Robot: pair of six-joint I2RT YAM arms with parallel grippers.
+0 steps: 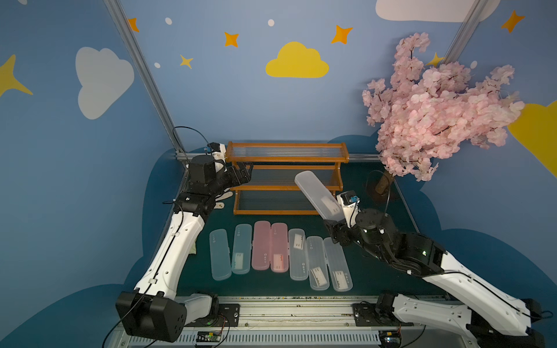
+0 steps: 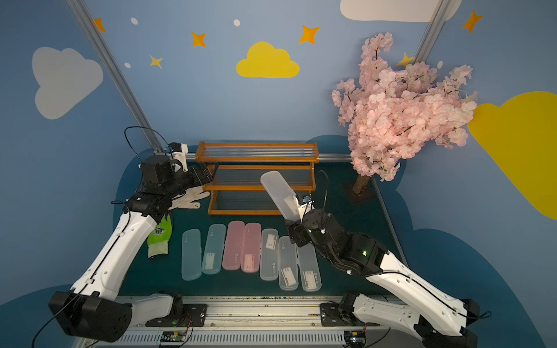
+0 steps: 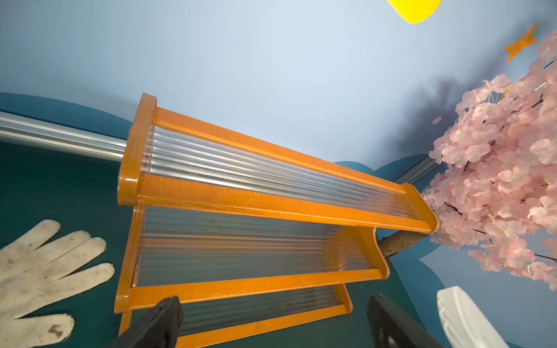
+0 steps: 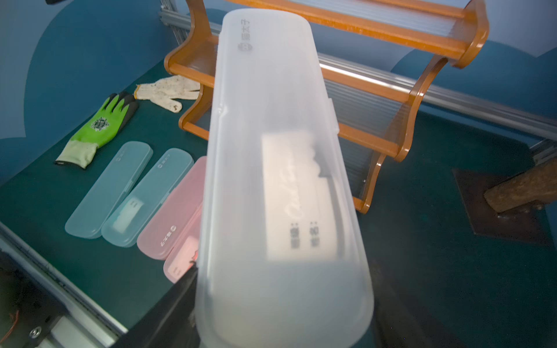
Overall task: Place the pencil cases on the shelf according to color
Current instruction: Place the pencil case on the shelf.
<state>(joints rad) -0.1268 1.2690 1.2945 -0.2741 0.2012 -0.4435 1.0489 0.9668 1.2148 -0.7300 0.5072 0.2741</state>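
- Here the right claw (image 1: 333, 224) is clamped on the near end of one frosted clear-white pencil case, the held case (image 1: 316, 192). The right wrist view shows dark fingers on both long sides of it (image 4: 271, 150).
- From that claw the held case's long axis runs up and away, slanting toward the robot's left. Its free rounded end hangs before the middle tier of the shelf (image 1: 286, 159), toward the shelf's right end.
- The tiers run side to side, so the case lies askew to them. I judge the coming move turns on swinging that axis parallel to a tier before lowering.
- The left claw (image 1: 242, 173) gapes with nothing between its fingers. It sits at the shelf's left end, well apart from the held case, so the right arm is plainly the nearer.
- The other seven lie side by side on the tabletop (image 1: 271, 286) in front of the shelf, ends pointing toward it: two light blue cases (image 1: 220, 254), two pink cases (image 1: 261, 245) and three clear cases (image 1: 318, 262).
- The left wrist view shows the top and middle tiers bare (image 3: 271, 208). It also shows a gap between the case's free end (image 3: 461, 316) and the frame, which the top views leave unsure.
- The right wrist view most clearly shows a white card (image 4: 295, 195) inside the held case.
- A top view shows a green glove (image 2: 161, 238) beside the left arm, near a white glove (image 2: 190, 199).
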